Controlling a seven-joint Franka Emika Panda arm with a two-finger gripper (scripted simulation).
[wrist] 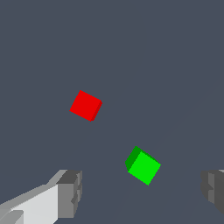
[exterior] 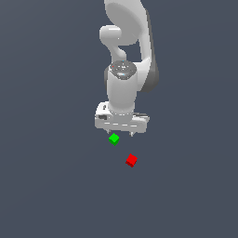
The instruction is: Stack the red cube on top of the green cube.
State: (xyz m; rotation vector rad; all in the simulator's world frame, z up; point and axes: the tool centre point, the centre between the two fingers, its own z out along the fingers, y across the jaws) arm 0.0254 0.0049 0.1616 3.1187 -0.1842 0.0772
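Pincer (exterior: 121,134) spread wide, seemingly above green cube (exterior: 114,139); red cube (exterior: 131,160) apart.

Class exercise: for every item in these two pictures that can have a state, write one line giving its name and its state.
red cube: lying free on the surface, not held, not stacked, apart from the other cube.
green cube: lying free on the surface, nothing on top of it, just below the hand in the exterior view.
hand: open, fingers spread wide, holding nothing, touching neither cube.

White arm (exterior: 124,88) upright, jaws down, wide apart
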